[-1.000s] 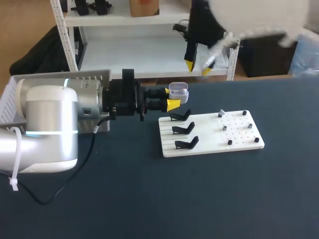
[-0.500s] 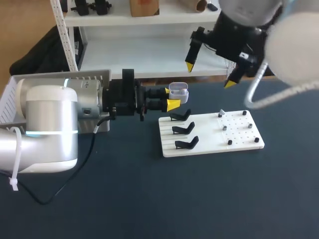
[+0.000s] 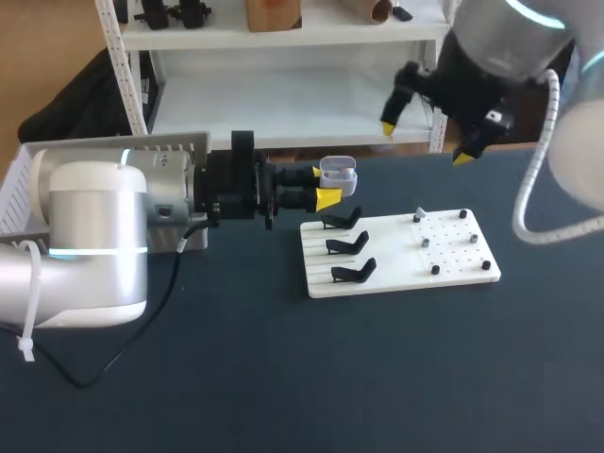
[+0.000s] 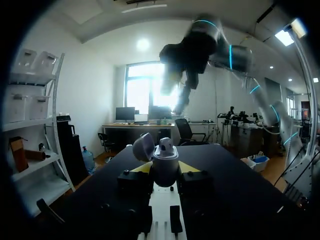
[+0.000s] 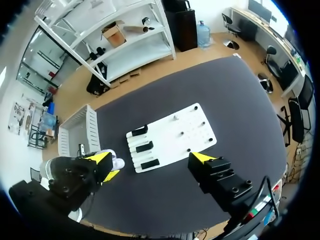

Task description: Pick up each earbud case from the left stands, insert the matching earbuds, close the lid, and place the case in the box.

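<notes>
Dark worktop (image 3: 283, 377). On it lies a white board (image 3: 453, 260) with three black stands (image 3: 347, 247) in a row on its left part. Left hand (image 3: 326, 189) is clamped on the white earbud case (image 3: 338, 176), lid hinged open, held off the worktop just past the board's far left corner. White box (image 3: 14, 189) sits behind the left arm (image 3: 94, 236). Right hand (image 3: 425, 142) is high over the far edge, fingers spread apart.
</notes>
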### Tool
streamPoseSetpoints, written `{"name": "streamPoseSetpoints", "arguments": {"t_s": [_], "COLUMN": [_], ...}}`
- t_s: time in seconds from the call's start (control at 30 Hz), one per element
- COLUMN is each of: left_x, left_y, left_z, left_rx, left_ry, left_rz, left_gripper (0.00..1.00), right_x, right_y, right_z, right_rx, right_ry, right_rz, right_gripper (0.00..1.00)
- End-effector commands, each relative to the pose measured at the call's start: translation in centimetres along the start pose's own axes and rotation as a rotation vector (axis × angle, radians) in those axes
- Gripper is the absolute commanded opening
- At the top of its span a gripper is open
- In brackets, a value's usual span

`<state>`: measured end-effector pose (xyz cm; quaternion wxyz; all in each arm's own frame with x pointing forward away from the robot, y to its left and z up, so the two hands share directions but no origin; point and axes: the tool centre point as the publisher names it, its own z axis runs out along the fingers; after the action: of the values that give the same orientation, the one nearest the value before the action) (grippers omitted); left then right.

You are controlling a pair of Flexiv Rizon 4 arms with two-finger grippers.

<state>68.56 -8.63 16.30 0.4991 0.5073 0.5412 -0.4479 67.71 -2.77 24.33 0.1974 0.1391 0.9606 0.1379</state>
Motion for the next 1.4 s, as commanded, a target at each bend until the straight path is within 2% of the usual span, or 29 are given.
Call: {"name": "streamPoseSetpoints", "arguments": {"t_s": [0.03,0.23,0.53,0.73,1.4], "left_x": [0.1,0.1,0.1,0.1,0.1], "left_y": [-0.1,-0.1,-0.1,-0.1,-0.1], "left_z": [0.0,0.0,0.0,0.0,0.0], "left_rx": [-0.004,-0.004,-0.004,-0.004,-0.004], "left_ry": [-0.003,-0.003,-0.003,-0.003,-0.003], "left_rz": [0.002,0.002,0.002,0.002,0.002], "left_gripper": [0.00,0.00,0.00,0.00,0.00], "right_x": [-0.7,-1.5,-2.5,-3.0,-3.0], "right_y": [-1.4,-3.1,-4.5,-5.5,-5.6], "right_z": [2.5,6.0,11.1,13.3,13.5], "right_rx": [-0.024,0.024,0.083,0.105,0.096], "right_ry": [-0.015,-0.001,-0.044,-0.036,-0.034], "right_rz": [-0.001,0.013,-0.007,0.031,0.031], "right_gripper": [1.00,1.00,1.00,1.00,1.00]}}
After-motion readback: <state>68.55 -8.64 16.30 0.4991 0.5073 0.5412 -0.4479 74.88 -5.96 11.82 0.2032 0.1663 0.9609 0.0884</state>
